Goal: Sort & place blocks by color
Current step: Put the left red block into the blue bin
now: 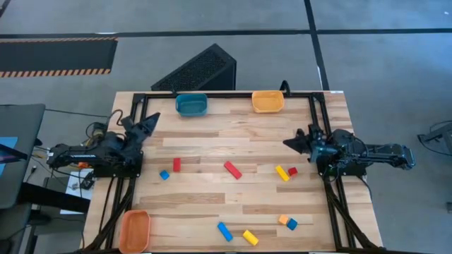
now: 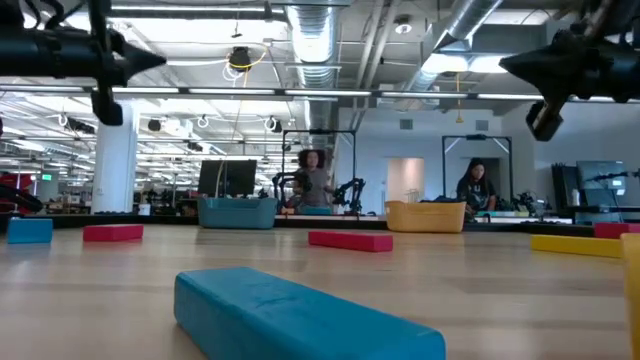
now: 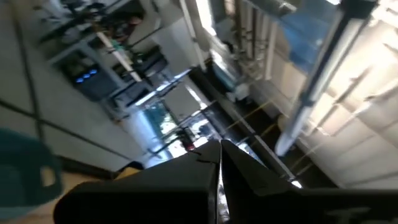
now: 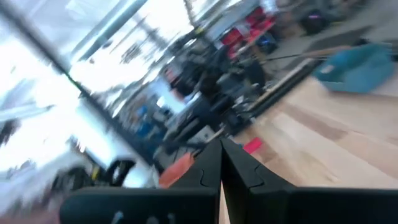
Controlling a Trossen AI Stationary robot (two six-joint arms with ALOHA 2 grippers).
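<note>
Several small blocks lie flat on the wooden table: a blue cube (image 1: 164, 175), a red block (image 1: 176, 164), a red bar (image 1: 232, 169), a yellow bar (image 1: 282, 173) beside a small red cube (image 1: 292, 171), an orange and blue pair (image 1: 287, 222), a blue bar (image 1: 224, 231) and a yellow block (image 1: 250, 237). My left gripper (image 1: 152, 121) is raised over the table's left edge, shut and holding nothing. My right gripper (image 1: 289, 143) is raised at the right edge, also shut with nothing in it. The right one points toward the table's middle, the left one slantwise toward the far edge.
A blue bin (image 1: 191, 105) and an orange bin (image 1: 268, 101) stand at the far edge, and another orange bin (image 1: 134, 230) at the near left corner. A black frame (image 1: 226, 94) runs along the table's edges. People (image 2: 315, 180) show in the room beyond.
</note>
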